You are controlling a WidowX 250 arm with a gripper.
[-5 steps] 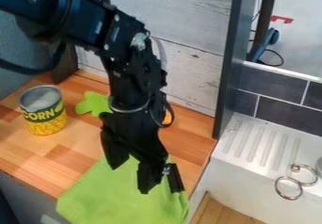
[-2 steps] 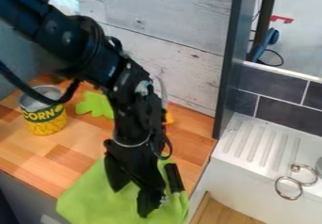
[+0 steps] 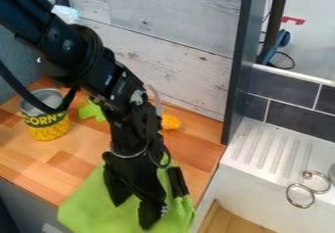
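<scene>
Well, the claw (image 3: 133,214) hangs over the green cloth (image 3: 85,205).

The word "CORN" reads on the green label (image 3: 43,120) of the can (image 3: 50,131).

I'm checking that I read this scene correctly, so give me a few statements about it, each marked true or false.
1. The gripper is over the green cloth. True.
2. The jaws grip the corn can. False: the corn can stands upright, away from the gripper.
3. The orange object rests on the wooden counter. True.
4. The white ridged surface is left of the counter in the picture. False: the ridged surface is right of it.
</scene>
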